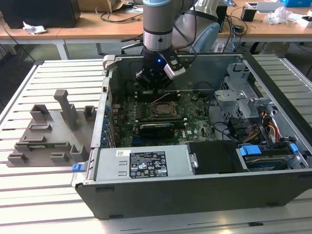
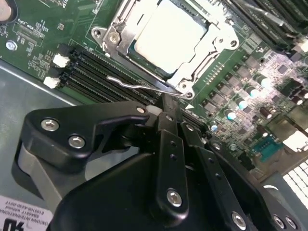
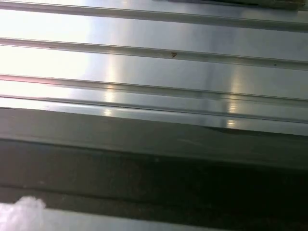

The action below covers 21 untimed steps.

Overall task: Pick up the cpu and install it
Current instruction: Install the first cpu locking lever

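**Hovering over socket, cpu seated**

My gripper (image 2: pixel 166 103) hangs inside the case (image 1: pixel 195 195), just beside the socket (image 2: pixel 168 43). Fingers (image 2: pixel 168 144) pressed together, holding nothing. The cpu (image 2: pixel 168 36) lies flat in the socket frame on the board (image 2: pixel 38 29), silver top up. Grey tray (image 1: pixel 48 131) sits on the counter (image 1: pixel 39 204), well apart.
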Available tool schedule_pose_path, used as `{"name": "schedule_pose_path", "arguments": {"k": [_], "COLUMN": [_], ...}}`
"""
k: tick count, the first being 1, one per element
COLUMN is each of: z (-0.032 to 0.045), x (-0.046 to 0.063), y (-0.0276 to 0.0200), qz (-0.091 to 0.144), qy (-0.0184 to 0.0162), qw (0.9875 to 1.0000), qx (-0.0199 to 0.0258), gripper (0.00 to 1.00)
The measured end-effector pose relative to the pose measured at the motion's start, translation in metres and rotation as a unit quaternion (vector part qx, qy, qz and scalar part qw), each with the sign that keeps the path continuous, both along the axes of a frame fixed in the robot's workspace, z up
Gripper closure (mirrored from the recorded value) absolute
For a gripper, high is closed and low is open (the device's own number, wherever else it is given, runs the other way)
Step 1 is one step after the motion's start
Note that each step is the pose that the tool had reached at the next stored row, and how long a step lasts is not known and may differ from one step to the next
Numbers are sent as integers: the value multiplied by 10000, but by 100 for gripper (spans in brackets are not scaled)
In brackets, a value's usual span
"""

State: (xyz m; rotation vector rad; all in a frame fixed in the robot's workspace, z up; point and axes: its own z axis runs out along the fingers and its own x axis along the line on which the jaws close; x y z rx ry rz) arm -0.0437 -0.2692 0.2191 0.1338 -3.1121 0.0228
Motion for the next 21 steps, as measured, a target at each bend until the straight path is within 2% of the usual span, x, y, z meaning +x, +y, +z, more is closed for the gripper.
{"name": "schedule_pose_path", "arguments": {"k": [11, 18, 21], "z": [-94, -125, -137], "x": [96, 239, 267], "y": [1, 1, 1], "qz": [-24, -79, -98], "qy": [1, 3, 4], "qw": [10000, 10000, 10000], "qx": [0, 0, -1], "gripper": [89, 89, 89]}}
